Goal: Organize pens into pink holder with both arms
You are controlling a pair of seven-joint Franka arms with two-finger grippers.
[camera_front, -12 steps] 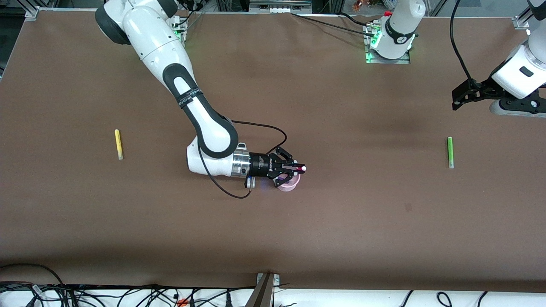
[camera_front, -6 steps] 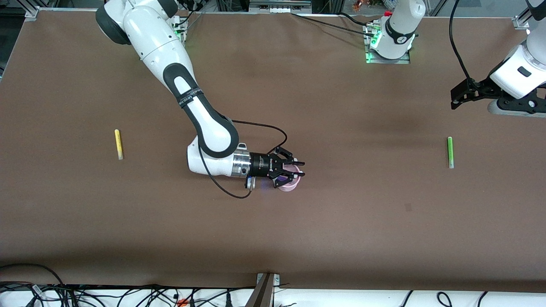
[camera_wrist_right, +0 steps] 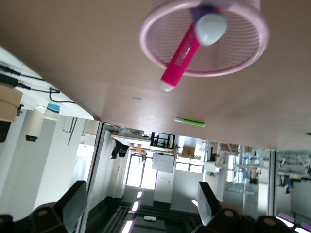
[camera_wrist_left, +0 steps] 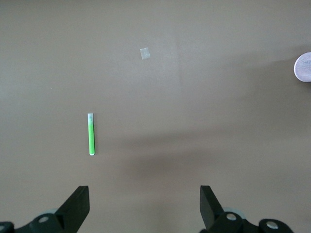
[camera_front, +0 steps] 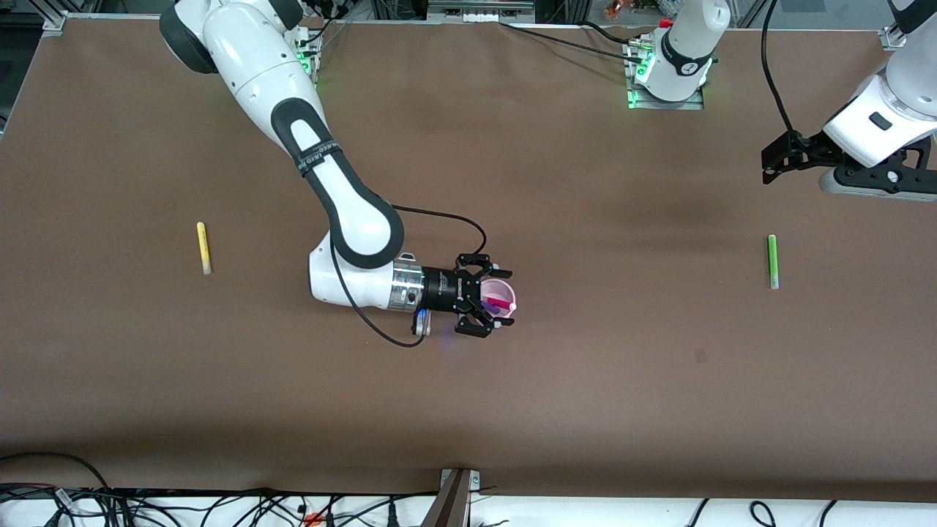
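You have two pens in the pink holder (camera_front: 500,298) mid-table under your released right gripper (camera_front: 489,305), while the yellow pen (camera_front: 203,247) and green pen (camera_front: 771,261) lie waiting, left gripper (camera_wrist_left: 144,206) spread wide above the green one.

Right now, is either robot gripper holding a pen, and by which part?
No. The right gripper is open beside the pink holder, with the magenta pen already inside. The left gripper is open over the table, holding nothing.
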